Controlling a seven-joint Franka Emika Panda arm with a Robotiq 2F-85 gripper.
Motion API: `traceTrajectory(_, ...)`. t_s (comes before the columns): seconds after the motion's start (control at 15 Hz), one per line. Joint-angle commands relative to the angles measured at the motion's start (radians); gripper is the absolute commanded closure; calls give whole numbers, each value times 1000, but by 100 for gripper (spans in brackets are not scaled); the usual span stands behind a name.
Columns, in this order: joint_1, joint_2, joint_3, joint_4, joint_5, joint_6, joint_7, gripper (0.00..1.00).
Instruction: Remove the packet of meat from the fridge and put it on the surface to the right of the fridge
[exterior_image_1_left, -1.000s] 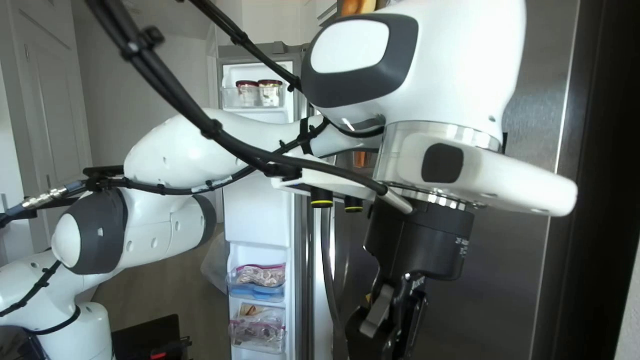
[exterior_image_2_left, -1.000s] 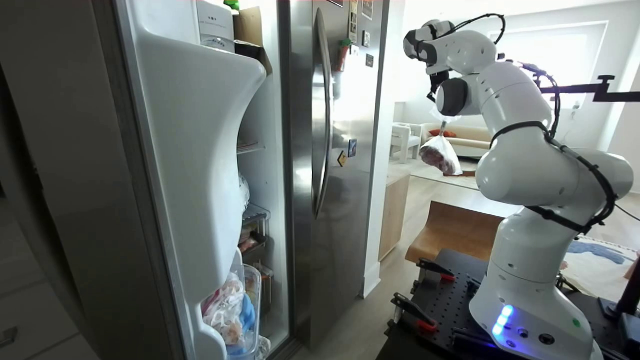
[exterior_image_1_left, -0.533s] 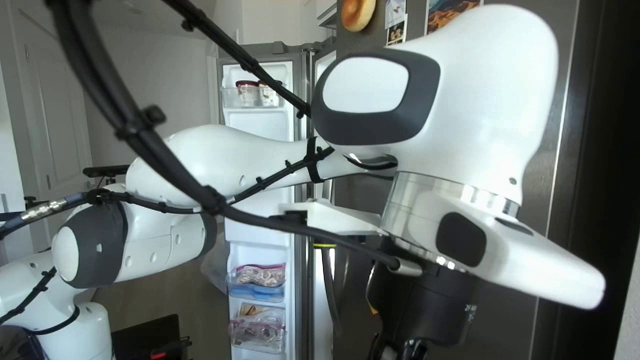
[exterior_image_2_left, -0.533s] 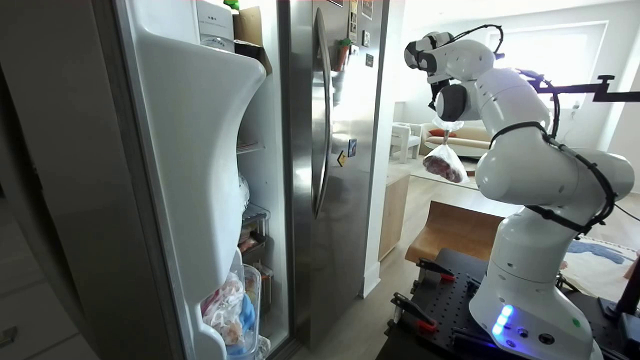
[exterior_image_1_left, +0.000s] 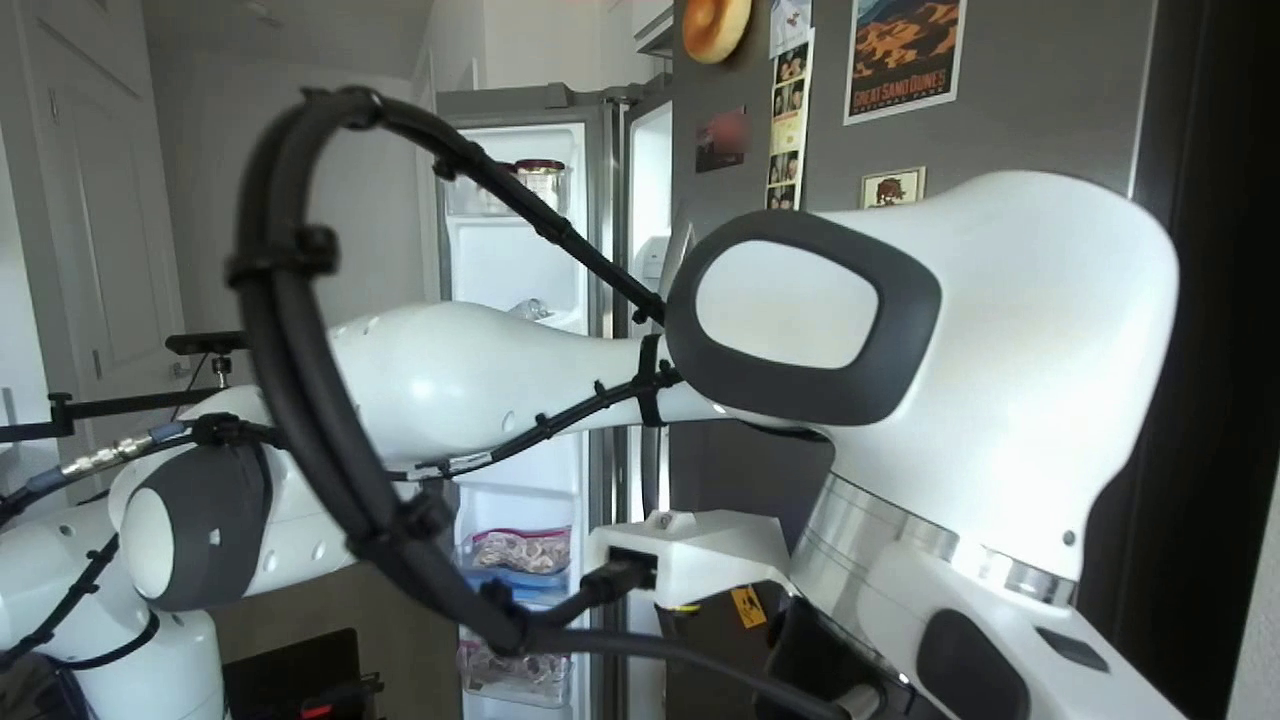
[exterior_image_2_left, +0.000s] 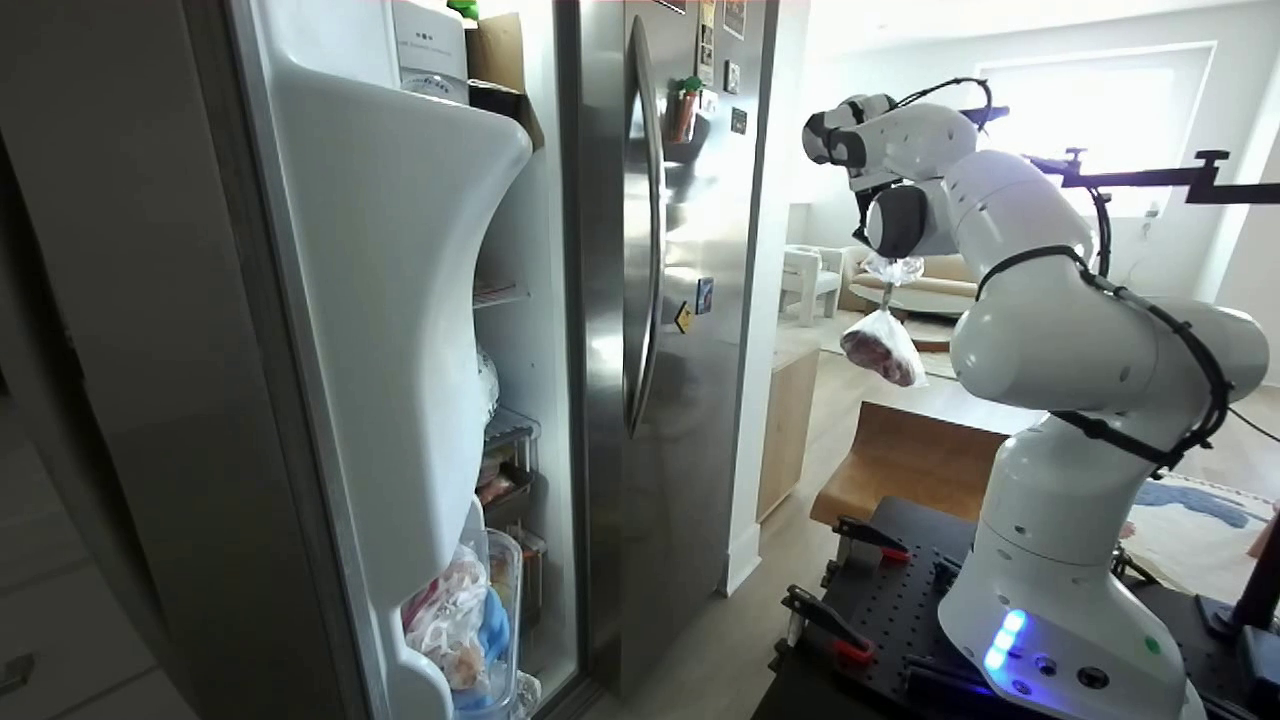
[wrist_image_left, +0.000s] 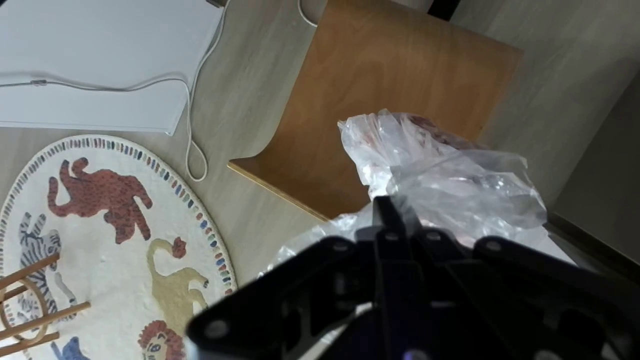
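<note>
The packet of meat (exterior_image_2_left: 882, 350) is a clear bag with reddish meat, hanging in the air well to the right of the fridge (exterior_image_2_left: 675, 470) in an exterior view. My gripper (exterior_image_2_left: 862, 230) is above it, partly hidden behind the arm. In the wrist view my gripper (wrist_image_left: 397, 215) is shut on the bag's loose plastic top, and the packet (wrist_image_left: 440, 185) hangs below the fingertips. The fridge (exterior_image_1_left: 1040, 120) also shows behind the arm in an exterior view, where the fingers and packet are out of frame. Its freezer door stands open.
A low wooden cabinet (exterior_image_2_left: 790, 425) stands just right of the fridge. A bent brown wooden seat (exterior_image_2_left: 905, 455) shows beneath the packet, also in the wrist view (wrist_image_left: 395, 75). A round animal rug (wrist_image_left: 120, 260) and white cable (wrist_image_left: 190, 115) lie at left. Clamps (exterior_image_2_left: 830, 625) sit on the robot's base table.
The arm's wrist has come down and tilted, and the gripper has dropped out of an exterior view. The packet hangs lower than a second ago, still held and swaying slightly.
</note>
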Motion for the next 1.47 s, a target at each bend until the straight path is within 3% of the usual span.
traceTrajectory(0.0,3,19,-18,23,-24,-24,-30,100)
traceTrajectory(1.4,-35,141,-75,21,-119,-11,-39,100)
